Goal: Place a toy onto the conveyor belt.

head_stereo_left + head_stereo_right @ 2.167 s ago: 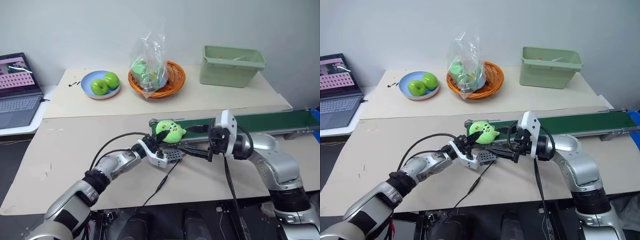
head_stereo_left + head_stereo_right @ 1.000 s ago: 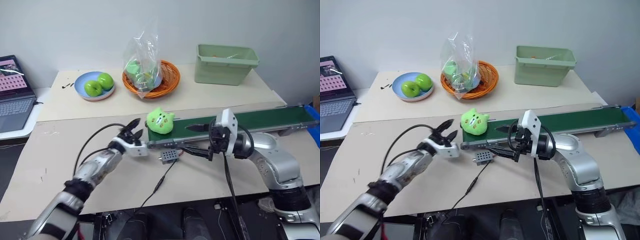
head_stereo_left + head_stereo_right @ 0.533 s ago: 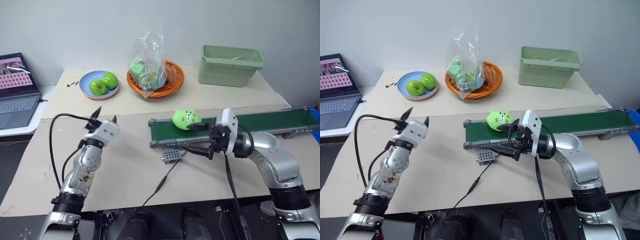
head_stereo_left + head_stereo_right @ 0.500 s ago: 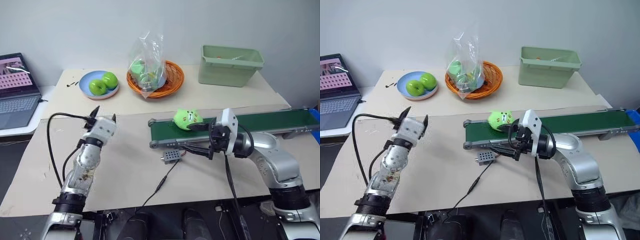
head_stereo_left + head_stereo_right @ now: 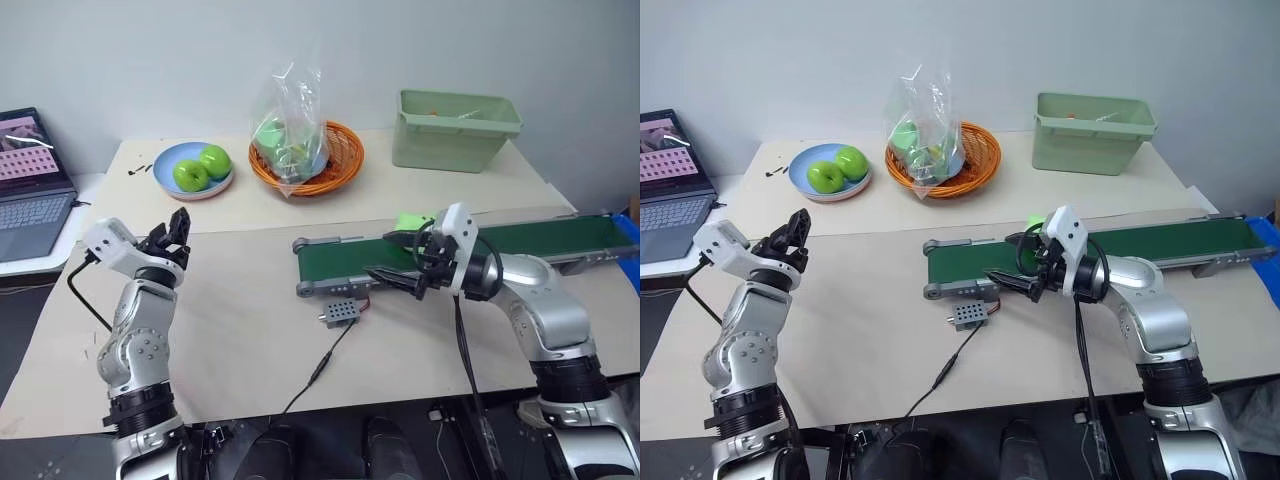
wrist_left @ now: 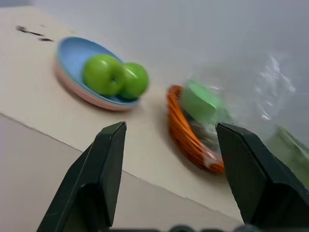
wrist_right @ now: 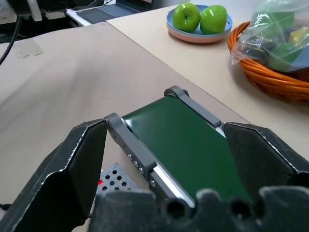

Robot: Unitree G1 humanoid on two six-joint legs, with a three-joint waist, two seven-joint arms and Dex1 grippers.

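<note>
Pale grey wall behind; a table [image 5: 250,330] covered in beige sheets carries the whole set. Long narrow dark green conveyor belt [image 5: 540,240] in a grey metal frame, lying across the robot's right half of the table, with a small grey perforated box [image 5: 338,313] on a black cable just below its near end. Lime-green plush toy [image 5: 412,222] on the belt, largely hidden behind the right gripper [image 5: 395,257], whose two black fingers stand wide apart over the belt with nothing between them. Left gripper [image 5: 174,233] raised well to the left, clear of the belt, its fingers spread and empty, pointing toward the back of the table. At the back: a round blue plate [image 5: 163,167] holding two glossy green apples [image 5: 200,168]; an orange wicker basket [image 5: 340,162] containing a clear plastic bag [image 5: 290,125] of mixed items; a pale green rectangular plastic bin [image 5: 455,130]. An open laptop [image 5: 32,185] sits on the far left.
</note>
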